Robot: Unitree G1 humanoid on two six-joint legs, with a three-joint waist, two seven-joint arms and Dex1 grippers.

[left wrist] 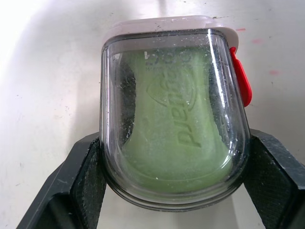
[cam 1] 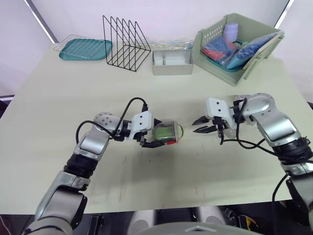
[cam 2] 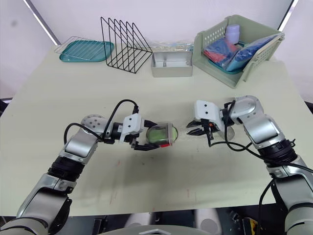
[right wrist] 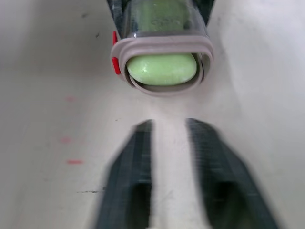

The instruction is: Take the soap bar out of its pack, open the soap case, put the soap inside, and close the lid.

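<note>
A soap case with a clear lid, grey rim and red latch is held on its side above the middle of the cream table. A green soap bar sits inside, under the lid. My left gripper is shut on the case, one black finger pressing on each side. My right gripper hovers just right of the case, pointing at its rim end. It is nearly closed, with nothing between its fingers.
Along the far edge stand a teal tray, a black wire rack, a grey metal box and a green basket holding coloured packs. The table's near half is bare.
</note>
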